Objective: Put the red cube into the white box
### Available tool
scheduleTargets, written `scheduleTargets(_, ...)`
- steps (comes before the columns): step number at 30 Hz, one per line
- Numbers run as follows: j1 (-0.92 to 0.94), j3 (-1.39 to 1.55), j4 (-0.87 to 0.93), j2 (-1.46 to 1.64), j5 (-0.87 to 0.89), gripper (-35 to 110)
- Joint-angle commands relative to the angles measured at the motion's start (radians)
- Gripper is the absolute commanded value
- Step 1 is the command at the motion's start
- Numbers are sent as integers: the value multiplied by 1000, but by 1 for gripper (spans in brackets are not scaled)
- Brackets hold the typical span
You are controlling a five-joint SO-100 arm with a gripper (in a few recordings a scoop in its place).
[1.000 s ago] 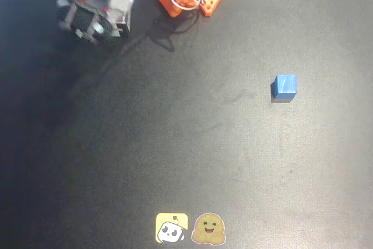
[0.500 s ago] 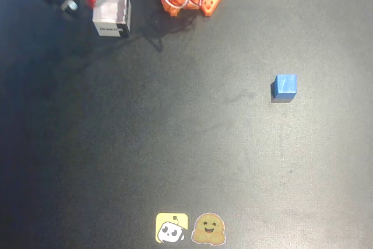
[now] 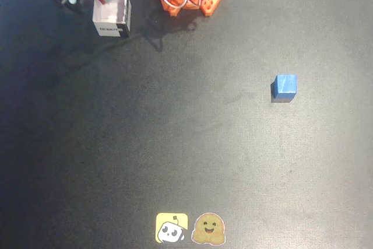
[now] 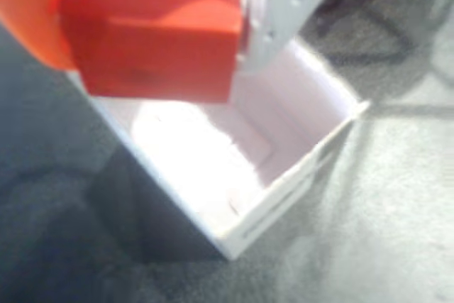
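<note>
Gripper [image 4: 152, 30] is clamping the red cube [image 4: 156, 37] directly above the white box [image 4: 284, 168] opening; placing step, I judge. Next: opening the jaws to drop it.

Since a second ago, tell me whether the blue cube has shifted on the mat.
No. In the overhead view the blue cube sits at the same spot on the black mat, equally far above and right of the two stickers as before.

The white box [image 3: 112, 18] bears a dark label strip whose lettering is too small to read.
</note>
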Motion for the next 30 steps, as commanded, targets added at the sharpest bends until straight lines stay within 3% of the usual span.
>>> scheduleTargets(1,-5,43,-3,61,14,0)
scheduleTargets(18,-29,221,-170,137,-6,4)
scheduleTargets(25,-64,376,-57,638,-17,12)
scheduleTargets(30,-57,391,-83,621,-44,14)
